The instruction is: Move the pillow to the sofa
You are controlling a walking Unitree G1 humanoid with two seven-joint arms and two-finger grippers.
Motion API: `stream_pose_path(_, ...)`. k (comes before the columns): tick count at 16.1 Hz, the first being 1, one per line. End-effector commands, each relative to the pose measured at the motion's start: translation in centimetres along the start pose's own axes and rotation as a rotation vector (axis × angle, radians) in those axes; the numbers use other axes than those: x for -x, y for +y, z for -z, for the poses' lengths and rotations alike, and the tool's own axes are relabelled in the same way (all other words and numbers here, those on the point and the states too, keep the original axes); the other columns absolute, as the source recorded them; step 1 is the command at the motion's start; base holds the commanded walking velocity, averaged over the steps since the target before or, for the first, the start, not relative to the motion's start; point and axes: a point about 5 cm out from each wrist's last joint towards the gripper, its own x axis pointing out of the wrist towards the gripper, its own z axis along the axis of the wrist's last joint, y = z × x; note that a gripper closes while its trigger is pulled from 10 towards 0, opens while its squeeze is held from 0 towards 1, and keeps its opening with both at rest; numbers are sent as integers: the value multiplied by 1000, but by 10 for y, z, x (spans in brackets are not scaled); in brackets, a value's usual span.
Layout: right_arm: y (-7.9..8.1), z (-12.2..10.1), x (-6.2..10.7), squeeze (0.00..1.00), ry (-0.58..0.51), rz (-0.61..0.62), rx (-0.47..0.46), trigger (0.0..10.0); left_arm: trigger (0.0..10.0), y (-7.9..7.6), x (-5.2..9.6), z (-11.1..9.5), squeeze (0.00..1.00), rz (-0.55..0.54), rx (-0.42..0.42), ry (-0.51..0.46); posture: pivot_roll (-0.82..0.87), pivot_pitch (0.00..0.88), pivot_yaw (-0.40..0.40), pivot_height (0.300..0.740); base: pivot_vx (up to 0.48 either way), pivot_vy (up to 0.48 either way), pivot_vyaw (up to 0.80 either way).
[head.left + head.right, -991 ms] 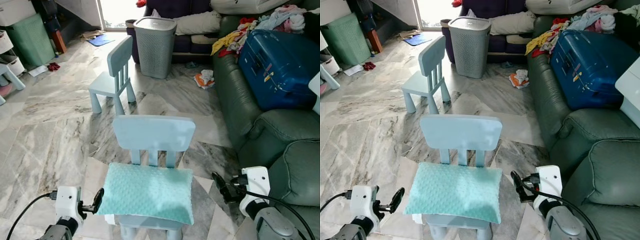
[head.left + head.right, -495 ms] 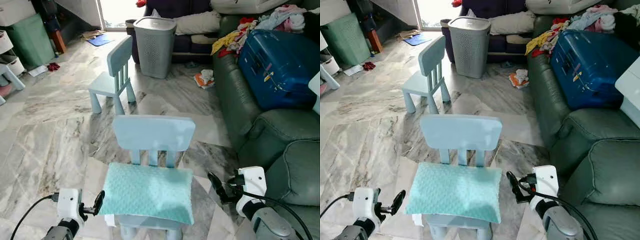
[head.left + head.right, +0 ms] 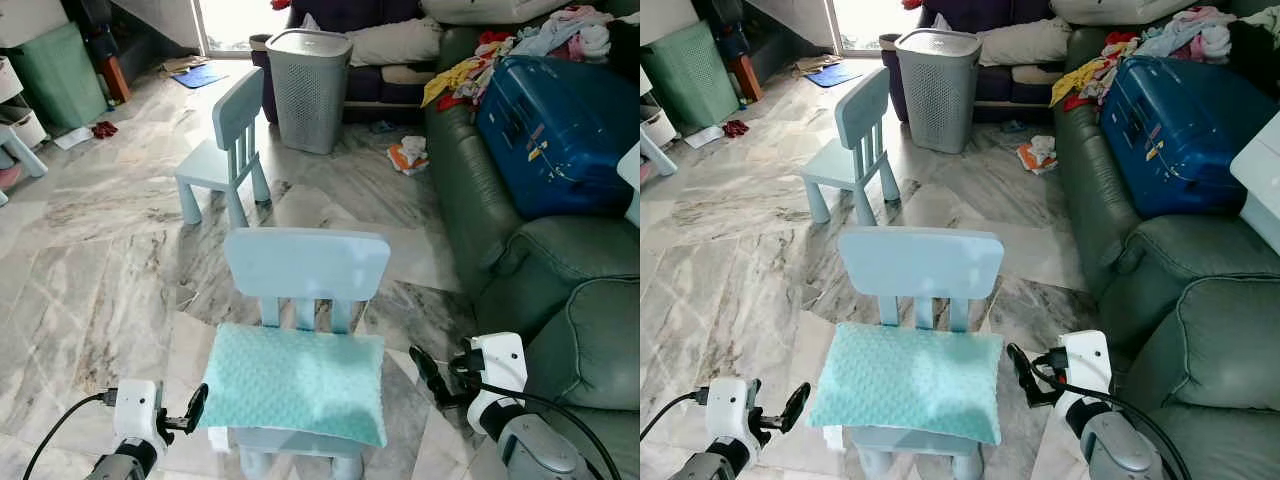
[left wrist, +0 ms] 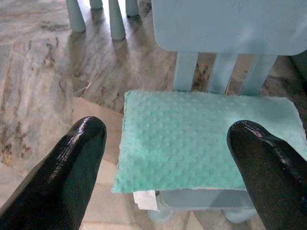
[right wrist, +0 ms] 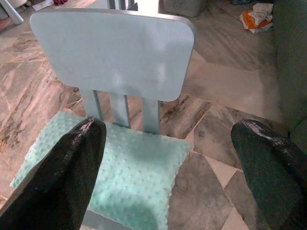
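Note:
A mint-green dimpled pillow (image 3: 295, 385) lies flat on the seat of a small pale-blue chair (image 3: 305, 265) right in front of me. My left gripper (image 3: 195, 408) hovers open by the pillow's left edge, apart from it. On the other side, my right gripper (image 3: 425, 372) stands open, just off the pillow's right edge. In the left wrist view the pillow (image 4: 206, 143) sits between the two black fingers (image 4: 72, 158). The right wrist view looks past its fingers (image 5: 72, 167) at the chair back (image 5: 115, 52). The dark green sofa (image 3: 560, 270) is to my right.
A blue suitcase (image 3: 555, 130) and heaped clothes (image 3: 470, 75) take up the sofa's far end. A second pale-blue chair (image 3: 225, 150) and a grey laundry basket (image 3: 308, 90) stand ahead on the marble floor. A green bin (image 3: 60, 75) is at far left.
My right gripper has edged left, closer to the pillow's right side. The left gripper has sunk slightly. The pillow has not moved.

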Motion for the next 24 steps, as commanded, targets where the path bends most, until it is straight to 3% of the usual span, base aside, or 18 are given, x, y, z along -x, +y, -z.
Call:
stream_pose_path(1,2,-5,0,0,-16,-12,2,10000,10000,2,1,-3,0,-4,-14,-4,-93,85,12,700,0,0,0)
stream_pose_path(15,6,-6,-3,0,-19,-22,-7,10000,10000,-14,8,-31,0,14,-29,-50,-91,87,14,533,0,0,0)
stream_pose_path(24,9,-8,-10,0,-25,-36,1,10000,10000,-17,14,-38,0,-13,-53,-30,-88,88,14,432,0,0,0)
